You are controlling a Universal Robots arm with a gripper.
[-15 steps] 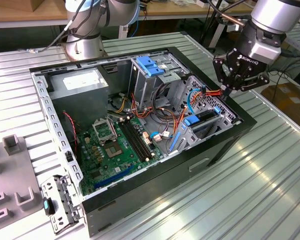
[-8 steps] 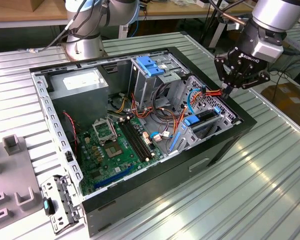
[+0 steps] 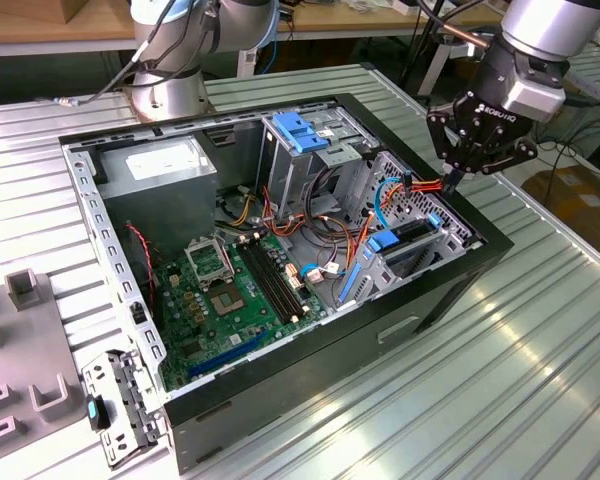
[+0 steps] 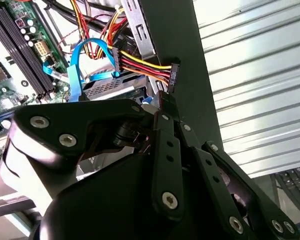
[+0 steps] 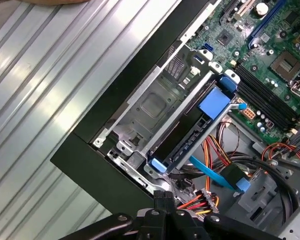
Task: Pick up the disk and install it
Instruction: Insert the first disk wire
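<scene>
Hovering over the right end of the case (image 3: 310, 365), your fingers (image 4: 167, 150) were pinched shut on nothing visible, beside the power connector (image 4: 173, 75); the disk (image 5: 191, 131) sat in its bay just beneath, long axis along the near wall.

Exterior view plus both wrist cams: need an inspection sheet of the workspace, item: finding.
surface: ribbed metal table; open PC case lies on it.
job's things: disk appears seated in the drive cage, blue rails showing, label hidden.
clutter: grey plastic fixtures at the exterior view's left.
grippers: gripper looks shut, tip beside the power connector; nothing clearly held.
cables: yellow, red and orange wires run into that connector; blue ribbon cable loops near the motherboard.
surroundings: robot arm base behind the case; wooden bench beyond.
</scene>
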